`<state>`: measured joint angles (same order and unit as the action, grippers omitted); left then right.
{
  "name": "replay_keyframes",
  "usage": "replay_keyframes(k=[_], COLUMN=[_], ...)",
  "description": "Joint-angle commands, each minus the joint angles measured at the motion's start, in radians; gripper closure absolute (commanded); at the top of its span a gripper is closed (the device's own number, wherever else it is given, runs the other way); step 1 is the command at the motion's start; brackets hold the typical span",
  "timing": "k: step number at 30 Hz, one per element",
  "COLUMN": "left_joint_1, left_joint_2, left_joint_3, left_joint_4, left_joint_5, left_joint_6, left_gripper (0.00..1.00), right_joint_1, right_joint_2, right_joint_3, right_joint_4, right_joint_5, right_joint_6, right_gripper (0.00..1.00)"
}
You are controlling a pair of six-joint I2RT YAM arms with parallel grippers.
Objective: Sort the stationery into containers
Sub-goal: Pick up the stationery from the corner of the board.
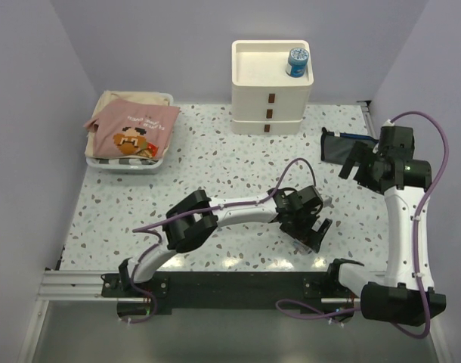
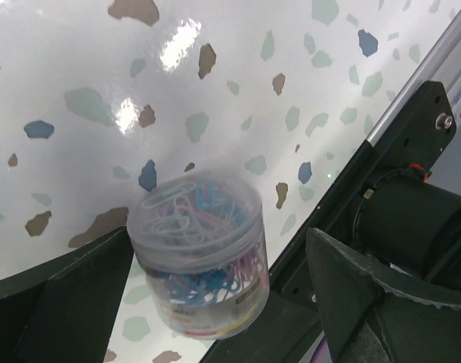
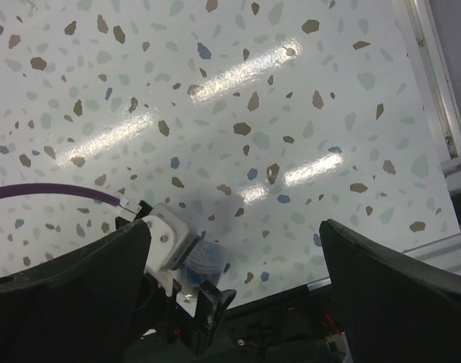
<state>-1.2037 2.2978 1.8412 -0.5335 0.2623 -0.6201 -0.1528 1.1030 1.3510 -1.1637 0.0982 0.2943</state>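
Observation:
A clear round jar of coloured paper clips [image 2: 196,253] stands on the speckled table near its front edge. My left gripper [image 2: 215,302] is open around it; the jar sits close to the left finger [image 2: 57,302], with a wide gap to the right one. In the top view the left gripper [image 1: 314,227] hides the jar. The right wrist view shows the jar [image 3: 206,261] under the left gripper. My right gripper [image 3: 234,287] is open and empty, hovering by the navy pouch [image 1: 338,147], where a blue pen [image 1: 353,135] lies. The cream drawer unit [image 1: 270,94] carries a small blue jar [image 1: 297,62] on its tray top.
A white basket [image 1: 102,162] with folded pink cloth sits at the back left. The black base rail [image 2: 412,128] runs just beside the jar along the table's front edge. Purple walls close in the back and both sides.

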Motion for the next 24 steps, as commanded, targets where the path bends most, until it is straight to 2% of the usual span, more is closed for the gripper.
replay_keyframes(k=[1,4,11,15,18,23,24], left_joint_1=[-0.002,0.0,0.013,0.013,-0.002,0.0,0.001], left_joint_2=[0.054,0.057,0.009,0.032,0.087,0.144,0.15], left_joint_3=[0.029,0.01,-0.086,-0.138,-0.132,-0.102,-0.099], left_joint_4=[0.013,0.001,-0.091,-0.125,-0.103,-0.053,-0.043], left_joint_5=[0.006,0.002,-0.038,-0.132,-0.136,-0.101,-0.057], left_joint_6=[-0.018,-0.015,0.034,0.034,0.058,0.094,0.111], left_gripper=[0.0,0.0,0.1,0.25,0.36,0.4,0.42], right_joint_1=[-0.007,-0.007,-0.008,-0.01,-0.011,-0.013,-0.013], right_joint_2=[-0.028,-0.025,-0.009,-0.011,-0.022,-0.038,-0.049], right_joint_3=[-0.009,-0.013,0.017,0.014,0.004,0.0,0.0], right_joint_4=[0.015,0.022,0.028,0.038,0.042,0.041,0.041], right_joint_5=[-0.029,-0.031,-0.037,-0.046,-0.031,-0.008,-0.003], right_joint_6=[-0.021,-0.015,0.008,0.022,0.016,-0.004,-0.006], right_gripper=[0.01,0.01,0.01,0.01,0.01,0.01,0.01])
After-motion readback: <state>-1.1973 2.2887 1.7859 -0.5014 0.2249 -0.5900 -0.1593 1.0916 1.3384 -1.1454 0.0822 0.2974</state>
